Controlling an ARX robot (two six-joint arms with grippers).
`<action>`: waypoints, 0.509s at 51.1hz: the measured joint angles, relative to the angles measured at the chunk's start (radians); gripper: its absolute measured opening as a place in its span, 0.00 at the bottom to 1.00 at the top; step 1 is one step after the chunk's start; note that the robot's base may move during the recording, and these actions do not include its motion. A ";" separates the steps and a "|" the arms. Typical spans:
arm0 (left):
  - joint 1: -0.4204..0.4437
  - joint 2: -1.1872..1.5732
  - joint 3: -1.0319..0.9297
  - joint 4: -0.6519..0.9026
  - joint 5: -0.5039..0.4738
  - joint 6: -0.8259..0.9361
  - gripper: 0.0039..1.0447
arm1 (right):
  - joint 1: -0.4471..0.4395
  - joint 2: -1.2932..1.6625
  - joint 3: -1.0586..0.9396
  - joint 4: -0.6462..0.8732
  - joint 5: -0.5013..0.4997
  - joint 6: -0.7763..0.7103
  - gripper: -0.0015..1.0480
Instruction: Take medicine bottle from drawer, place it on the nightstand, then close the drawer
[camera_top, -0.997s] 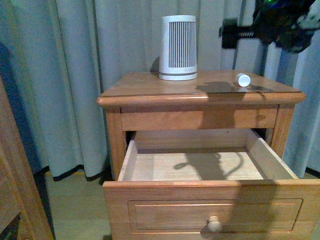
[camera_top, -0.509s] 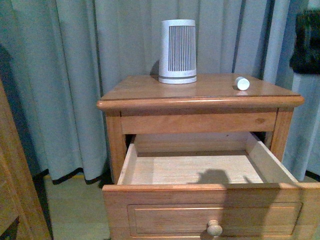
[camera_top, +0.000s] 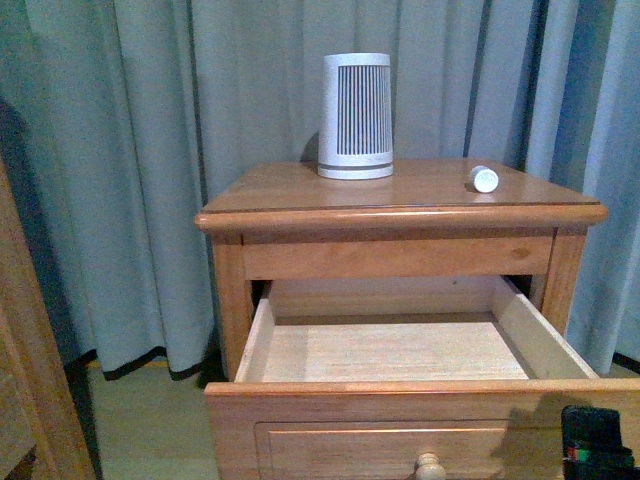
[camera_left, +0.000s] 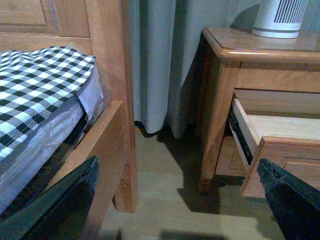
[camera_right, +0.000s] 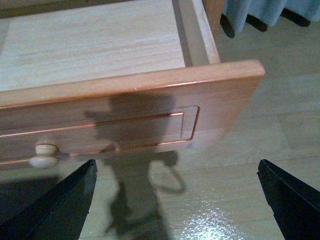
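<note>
Grey curtains (camera_top: 150, 150) hang behind the nightstand (camera_top: 300, 190), whose drawer (camera_top: 390, 350) stands pulled out. On its top, near the right edge, lies the bottle (camera_top: 484, 179), tiny, white, capped, on its side. Both grippers, left (camera_left: 175, 200) and right (camera_right: 175, 200), gape wide, holding nothing.

One nightstand (camera_top: 300, 195), one open drawer (camera_top: 400, 400), one medicine bottle (camera_top: 484, 179), one ribbed cylinder (camera_top: 356, 116).
</note>
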 joint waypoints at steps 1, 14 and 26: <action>0.000 0.000 0.000 0.000 0.000 0.000 0.94 | -0.005 0.025 0.005 0.023 -0.002 0.000 0.93; 0.000 0.000 0.000 0.000 0.000 0.000 0.94 | -0.066 0.295 0.157 0.193 -0.006 -0.039 0.93; 0.000 0.000 0.000 0.000 0.000 0.000 0.94 | -0.098 0.466 0.428 0.144 -0.014 -0.069 0.93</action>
